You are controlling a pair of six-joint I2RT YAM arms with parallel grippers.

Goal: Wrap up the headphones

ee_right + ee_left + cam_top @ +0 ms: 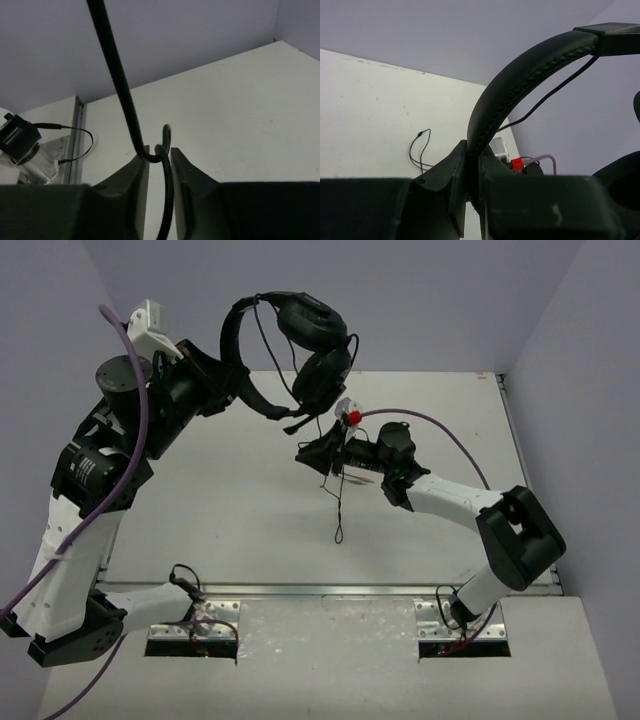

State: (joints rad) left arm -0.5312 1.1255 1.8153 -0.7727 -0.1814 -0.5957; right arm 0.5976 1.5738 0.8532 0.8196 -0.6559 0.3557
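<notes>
Room: headphones (300,345) aloft over the surface (220,510), near its far edge.
Left pincer (474,167): clamped on headband (520,85).
Right pincer (160,160): closing on thin cable (117,75); tail dangles.

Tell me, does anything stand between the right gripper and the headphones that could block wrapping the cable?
Nothing visible does. The left gripper holds the headphones aloft by the headband, the right gripper is closing on the cable near the earcups, and only that cable runs between.

The cable (338,515) (hanging toward the table (220,510)) blocks nothing mid-table.
</notes>
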